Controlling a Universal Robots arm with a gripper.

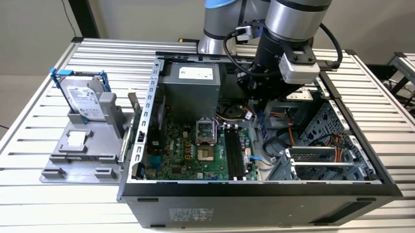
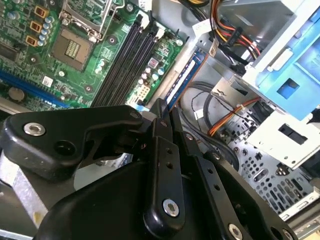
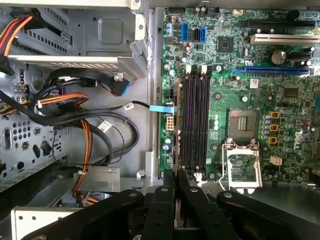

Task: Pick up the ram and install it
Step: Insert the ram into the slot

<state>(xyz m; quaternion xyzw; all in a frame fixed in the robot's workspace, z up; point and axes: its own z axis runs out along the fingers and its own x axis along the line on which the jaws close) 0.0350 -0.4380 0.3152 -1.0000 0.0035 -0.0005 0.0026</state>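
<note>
Our gripper [image 2: 163, 109] pinched the ram [image 2: 186, 75] by its end, near the slots [image 2: 125, 62]. We judged that any tilt could make it miss or jam.

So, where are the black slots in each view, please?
Exterior view: slots beside the socket, toward the exterior view's right.
First wrist view: slots beside the socket, just ahead of the gripper.
Second wrist view: slots between the socket and the ram the gripper holds.
Shared landmark: the socket.
</note>
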